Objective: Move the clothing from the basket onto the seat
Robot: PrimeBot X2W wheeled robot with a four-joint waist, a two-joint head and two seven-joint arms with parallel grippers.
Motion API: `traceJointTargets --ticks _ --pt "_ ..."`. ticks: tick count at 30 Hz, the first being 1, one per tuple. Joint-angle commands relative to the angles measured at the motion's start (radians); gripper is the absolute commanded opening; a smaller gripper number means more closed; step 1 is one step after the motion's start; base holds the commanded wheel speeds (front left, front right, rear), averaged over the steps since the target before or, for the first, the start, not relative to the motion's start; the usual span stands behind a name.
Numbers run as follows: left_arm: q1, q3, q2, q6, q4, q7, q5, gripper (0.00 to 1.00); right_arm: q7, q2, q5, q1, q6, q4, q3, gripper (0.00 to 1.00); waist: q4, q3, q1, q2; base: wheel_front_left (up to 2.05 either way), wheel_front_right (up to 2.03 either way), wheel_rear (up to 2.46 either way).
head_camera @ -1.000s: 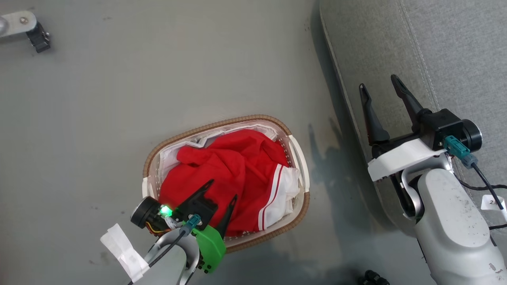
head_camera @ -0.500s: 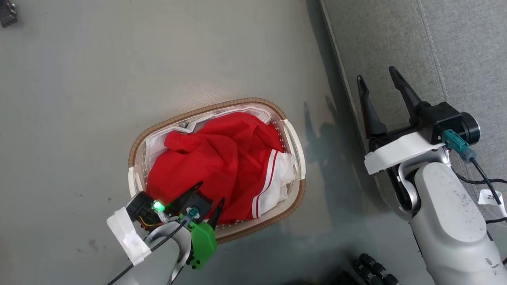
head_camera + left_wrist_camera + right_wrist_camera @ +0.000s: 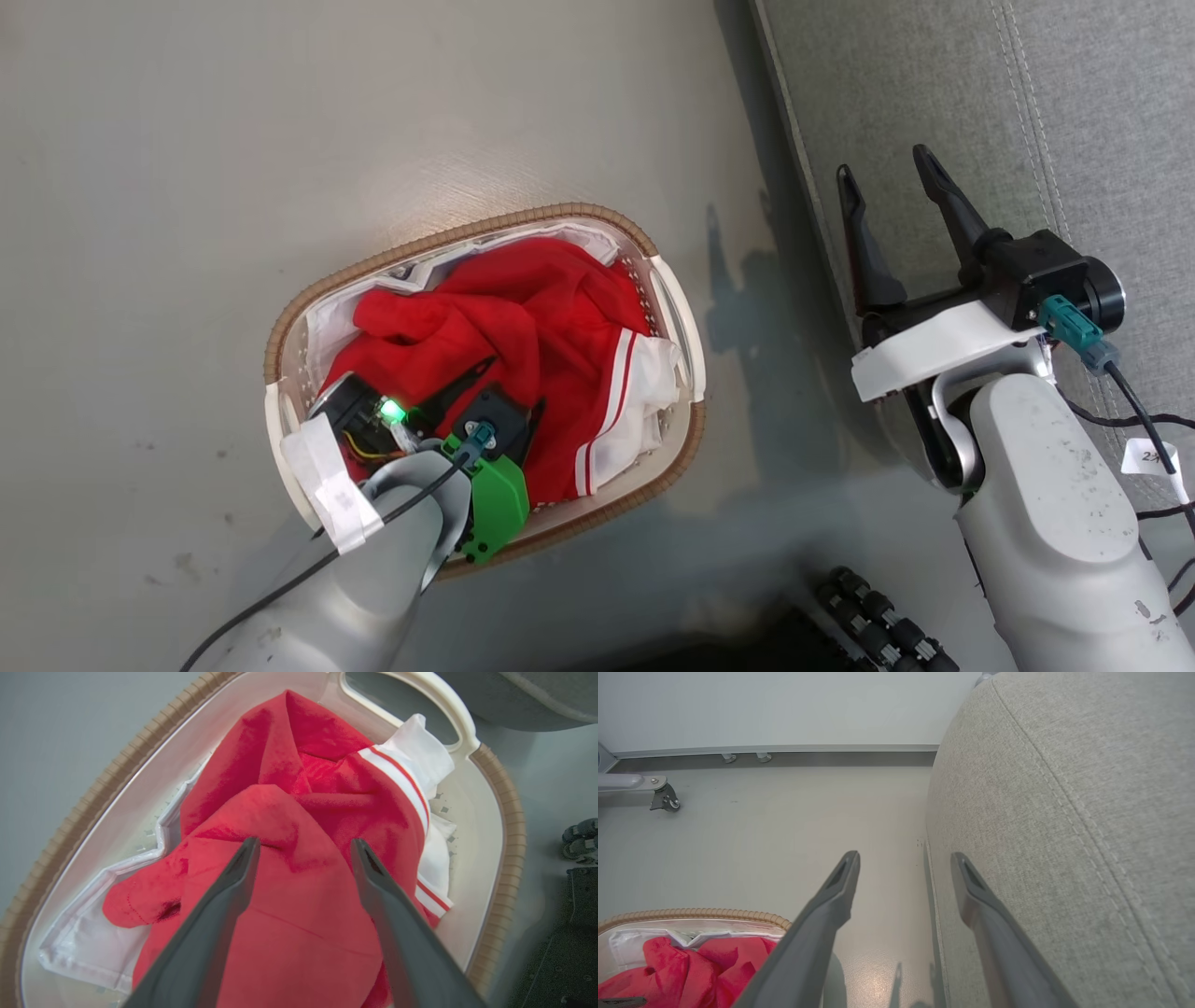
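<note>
Basket (image 3: 280, 338) stands on the floor (image 3: 187, 140), left of the seat. Clothing (image 3: 523, 308) lies heaped inside it. Left hand (image 3: 304, 843) is low over the red heap, fingers spread wide, pinching nothing; whether it touches the fabric is unclear. Right hand (image 3: 883, 162) is spread and empty, above the edge of the seat (image 3: 934, 75).

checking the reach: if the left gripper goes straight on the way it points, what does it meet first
The red garment heaped in the laundry basket; the open left gripper points at its top fold, probably very close.
</note>
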Motion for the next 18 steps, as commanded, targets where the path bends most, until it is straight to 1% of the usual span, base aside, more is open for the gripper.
traceJointTargets --ticks 1,6,13,18 --pt "-0.03 0.0 -0.001 0.007 0.009 -0.001 0.01 1.0 -0.002 0.002 0.002 -0.008 -0.001 0.001 -0.001 1.0 -0.013 0.018 0.0 0.0044 0.0 0.0 0.0" --pt "-0.069 -0.013 -0.002 0.002 0.067 -0.001 0.017 1.0 -0.002 0.009 0.007 -0.02 -0.001 0.002 0.002 1.0 -0.025 0.044 0.0 0.0044 0.0 0.0 0.0" --pt "-0.118 -0.025 -0.013 -0.004 0.165 0.002 -0.01 1.0 -0.002 0.016 0.005 -0.026 -0.001 0.006 -0.001 1.0 -0.032 0.08 0.0 0.0044 0.0 0.0 0.0" --pt "-0.13 -0.049 -0.016 0.003 0.19 0.051 -0.035 1.0 -0.002 0.02 0.004 -0.031 -0.001 0.005 -0.003 1.0 -0.034 0.102 0.0 0.0044 0.0 0.0 0.0"
